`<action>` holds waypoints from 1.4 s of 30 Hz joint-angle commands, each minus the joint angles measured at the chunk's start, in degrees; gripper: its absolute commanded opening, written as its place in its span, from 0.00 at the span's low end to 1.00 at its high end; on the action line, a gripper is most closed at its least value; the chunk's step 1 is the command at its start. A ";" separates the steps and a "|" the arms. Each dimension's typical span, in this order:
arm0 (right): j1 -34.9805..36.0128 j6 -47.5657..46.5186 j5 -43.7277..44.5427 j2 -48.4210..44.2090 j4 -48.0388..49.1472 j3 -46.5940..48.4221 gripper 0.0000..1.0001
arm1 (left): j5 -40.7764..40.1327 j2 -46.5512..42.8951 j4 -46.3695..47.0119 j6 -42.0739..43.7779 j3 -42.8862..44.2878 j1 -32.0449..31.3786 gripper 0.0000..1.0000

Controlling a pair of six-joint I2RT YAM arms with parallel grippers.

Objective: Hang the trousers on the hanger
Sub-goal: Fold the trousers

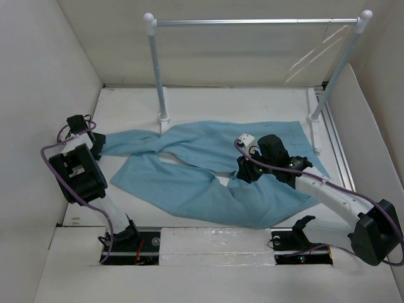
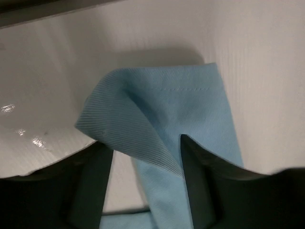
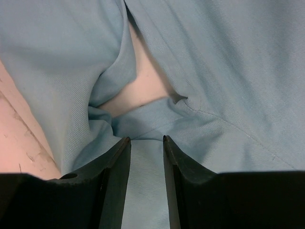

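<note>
The light blue trousers [image 1: 208,161] lie spread flat on the white table, legs reaching left and waist to the right. My left gripper [image 1: 98,144] is at the far-left leg end. It stands open in the left wrist view [image 2: 143,143], with a raised fold of the hem [image 2: 143,119] between its fingers. My right gripper [image 1: 245,169] is above the crotch area, its fingers [image 3: 119,157] a narrow gap apart [image 3: 145,139] and straddling a strip of cloth [image 3: 143,181]. A thin pale hanger [image 1: 309,54] seems to hang faintly at the rail's right end.
A silver-barred rail [image 1: 252,22] on white posts [image 1: 158,69] stands across the back of the table. White walls close in on the left, back and right. A metal strip [image 1: 338,148] runs along the table's right side.
</note>
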 commanded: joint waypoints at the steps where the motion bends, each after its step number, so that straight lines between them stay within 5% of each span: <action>1: 0.26 1.13 0.46 0.20 2.35 1.87 0.39 | -2.09 2.02 -0.41 -0.25 5.48 -0.02 0.54; 3: 0.79 2.00 0.81 0.03 2.53 1.52 0.39 | -2.09 3.08 -0.50 0.45 7.67 -0.02 0.30; 4: 1.31 2.36 0.99 0.03 2.62 1.17 0.39 | -2.09 3.61 -1.11 0.63 8.73 -0.02 0.04; 6: 1.31 2.45 1.08 -0.06 2.53 1.17 0.39 | -2.53 3.18 -1.72 1.33 9.26 -0.02 0.00; 12: -0.17 -0.10 1.25 -0.41 -0.10 3.27 0.40 | -2.79 -7.70 -5.05 3.97 6.64 -0.02 0.00; 20: -2.64 -4.58 -2.09 -1.64 -1.86 6.79 0.43 | -5.26 -33.72 -17.36 1.69 8.48 -3.80 0.00; 26: 5.79 -5.81 2.13 -1.99 -6.25 10.13 0.44 | -4.28 -44.54 -27.81 -2.27 8.20 -4.33 0.00; 30: 6.32 -5.37 5.46 -3.13 -6.70 9.87 0.45 | -9.64 -43.85 -36.61 1.41 16.89 -4.33 0.00; 36: 4.39 -5.55 3.19 -1.74 -6.00 11.10 0.46 | -6.49 -34.55 -25.50 -0.07 16.48 -4.33 0.00; 40: 2.29 -5.64 1.87 0.37 -5.73 13.21 0.46 | -6.21 -14.92 -17.21 -0.17 22.78 -5.64 0.00; 42: 2.28 -4.50 2.91 0.99 -4.24 13.65 0.46 | -10.06 -6.01 -17.54 2.45 35.80 -8.61 0.00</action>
